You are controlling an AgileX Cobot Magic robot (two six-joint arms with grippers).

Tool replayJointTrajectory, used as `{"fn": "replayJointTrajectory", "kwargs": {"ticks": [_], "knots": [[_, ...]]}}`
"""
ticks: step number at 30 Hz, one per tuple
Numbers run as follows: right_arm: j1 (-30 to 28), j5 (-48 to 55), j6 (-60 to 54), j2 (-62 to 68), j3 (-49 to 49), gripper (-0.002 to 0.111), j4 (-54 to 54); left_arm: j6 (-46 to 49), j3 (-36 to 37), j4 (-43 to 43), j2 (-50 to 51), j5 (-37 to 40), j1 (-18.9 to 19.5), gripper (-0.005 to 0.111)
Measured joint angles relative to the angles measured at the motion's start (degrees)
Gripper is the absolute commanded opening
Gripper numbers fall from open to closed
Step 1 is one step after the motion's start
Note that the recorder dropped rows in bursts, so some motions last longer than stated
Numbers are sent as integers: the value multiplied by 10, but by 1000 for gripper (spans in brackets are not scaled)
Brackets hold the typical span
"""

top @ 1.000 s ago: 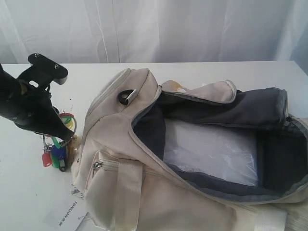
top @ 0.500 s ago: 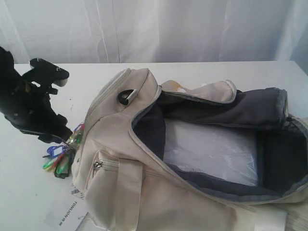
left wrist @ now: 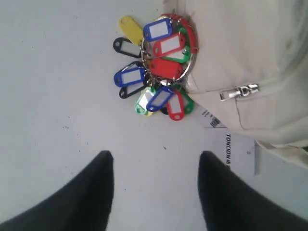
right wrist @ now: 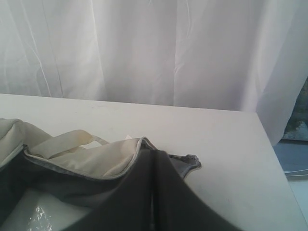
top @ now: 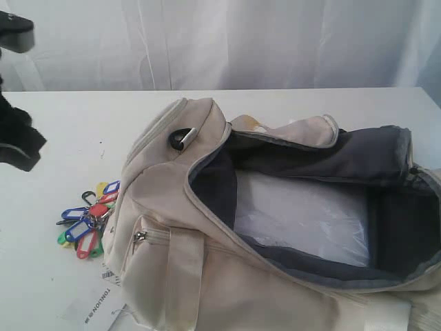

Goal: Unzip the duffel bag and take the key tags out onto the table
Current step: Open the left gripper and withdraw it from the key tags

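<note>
Since the key tags (left wrist: 161,72) lie fanned on the tabletop (left wrist: 57,96) against the duffel bag's (top: 172,289) zipped side pocket (left wrist: 269,115), they look light, hard and slippery, and their metal ring (left wrist: 191,70) seems the surest hold; above them the left pincer (left wrist: 155,159) gapes wide and empty, while the right pincer (right wrist: 153,202) is closed beside the bag's open rim, and it nips no fabric

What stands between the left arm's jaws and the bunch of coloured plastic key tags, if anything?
Nothing visible does. The bunch of coloured plastic key tags lies on the plain white table, against the cream fabric duffel bag. The left arm's jaws stand open, apart from it, with only bare tabletop between.
</note>
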Motion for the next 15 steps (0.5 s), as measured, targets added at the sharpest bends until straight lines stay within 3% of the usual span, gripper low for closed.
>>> {"fn": "replayJointTrajectory", "kwargs": {"ticks": [6,15], "knots": [[0,-38,0,0,19,0,1,-13,59,-54,-162,-14,0,0],[0,-103,-18,-14,58,0,37,-19,176,-75,-382,-174,0,0]]}}
